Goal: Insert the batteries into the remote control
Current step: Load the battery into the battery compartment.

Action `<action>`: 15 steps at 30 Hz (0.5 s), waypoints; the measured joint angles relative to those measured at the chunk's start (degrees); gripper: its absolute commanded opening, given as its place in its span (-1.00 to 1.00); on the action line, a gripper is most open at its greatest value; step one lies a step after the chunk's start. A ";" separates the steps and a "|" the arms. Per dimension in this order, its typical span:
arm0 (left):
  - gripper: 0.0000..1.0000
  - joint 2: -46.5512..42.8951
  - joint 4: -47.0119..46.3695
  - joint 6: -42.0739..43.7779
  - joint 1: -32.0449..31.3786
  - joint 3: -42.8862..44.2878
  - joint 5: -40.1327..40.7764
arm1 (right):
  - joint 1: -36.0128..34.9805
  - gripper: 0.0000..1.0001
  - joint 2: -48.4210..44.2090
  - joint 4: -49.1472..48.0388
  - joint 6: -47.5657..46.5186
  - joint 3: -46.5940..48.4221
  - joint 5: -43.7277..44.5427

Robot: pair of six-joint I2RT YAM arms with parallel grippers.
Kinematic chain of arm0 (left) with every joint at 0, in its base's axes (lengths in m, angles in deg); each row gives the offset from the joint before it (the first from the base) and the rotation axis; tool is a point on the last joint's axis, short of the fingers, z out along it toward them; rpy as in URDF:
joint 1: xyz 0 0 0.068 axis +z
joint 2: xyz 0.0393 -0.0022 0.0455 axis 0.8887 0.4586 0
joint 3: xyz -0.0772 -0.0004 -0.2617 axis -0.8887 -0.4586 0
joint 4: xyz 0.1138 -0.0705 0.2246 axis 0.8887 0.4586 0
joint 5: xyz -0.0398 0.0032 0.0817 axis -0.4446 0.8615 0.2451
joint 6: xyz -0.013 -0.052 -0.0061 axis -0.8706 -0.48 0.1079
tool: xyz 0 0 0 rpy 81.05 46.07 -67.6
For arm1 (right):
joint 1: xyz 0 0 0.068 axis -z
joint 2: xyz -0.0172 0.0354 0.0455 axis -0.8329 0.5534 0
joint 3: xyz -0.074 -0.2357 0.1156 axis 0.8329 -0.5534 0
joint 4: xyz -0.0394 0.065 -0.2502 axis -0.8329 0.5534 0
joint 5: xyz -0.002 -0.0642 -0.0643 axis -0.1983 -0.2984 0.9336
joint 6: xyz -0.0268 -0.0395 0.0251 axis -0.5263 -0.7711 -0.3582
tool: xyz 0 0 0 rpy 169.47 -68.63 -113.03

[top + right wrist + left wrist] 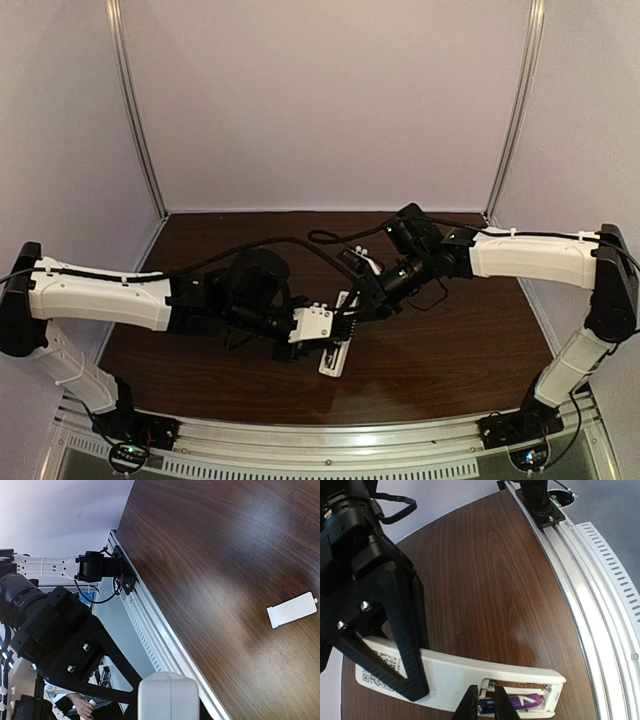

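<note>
Remote control [470, 672] sits over the front part of the table [485, 580], near the metal rail [590, 580] along its near edge. Its back faces up, with a printed label at one end and the battery bay open at the other. It hangs well above the wood.

My right claw [415, 686] is clamped on the labelled half of the remote control. One black triangular finger lies across the top face, and the right wrist view shows the white end of the bar between my fingers.

My left claw [486, 706] is at the open bay, its two black fingertips drawn in narrow over the purple battery [525, 700]. That battery lies lengthwise in the slot along the remote's outer long edge. The slot beside it shows a metal contact at its end.

Well apart from all this, the small white cover piece [292, 610] lies flat on the table.
</note>
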 measured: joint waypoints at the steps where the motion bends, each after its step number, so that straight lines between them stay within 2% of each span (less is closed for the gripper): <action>1: -0.79 0.17 0.04 0.15 -0.09 0.04 0.02 | 0.00 -1.00 0.00 0.07 -0.24 0.28 0.22; 15: -0.97 1.29 0.76 1.18 -0.68 1.11 0.57 | -0.04 -1.00 0.04 2.19 -1.64 1.14 1.16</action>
